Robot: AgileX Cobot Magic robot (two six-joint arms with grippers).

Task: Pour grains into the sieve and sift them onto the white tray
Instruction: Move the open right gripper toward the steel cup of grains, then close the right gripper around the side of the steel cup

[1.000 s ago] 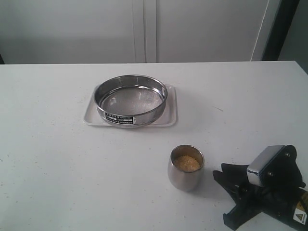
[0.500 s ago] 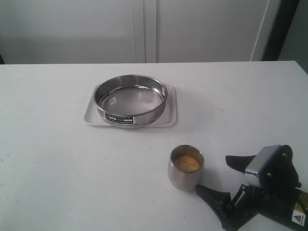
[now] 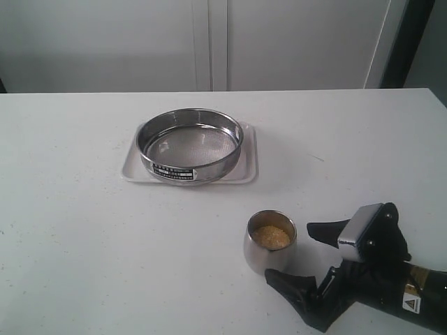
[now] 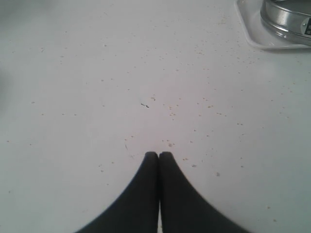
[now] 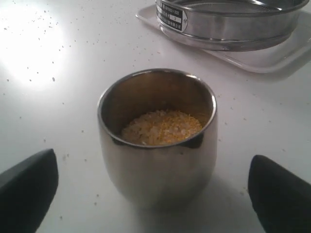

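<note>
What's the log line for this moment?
phase: pre-grasp | right tool: open, flanking cup, no contact | left tool: shut, over table | grains: in cup | sieve: empty, on tray

A white counter (image 3: 84,244) fills most of the exterior view; its matt surface carries many tiny dark specks (image 4: 146,105), seen best in the left wrist view; behind its far edge, toward 12 o'clock, stands a pale grey panelled wall (image 3: 105,42) with a narrow vertical strip (image 3: 218,42) at its middle; toward 1 o'clock a dark post (image 3: 404,42) leans slightly; a bright glare (image 5: 29,43) lies on the counter in the right wrist view.
</note>
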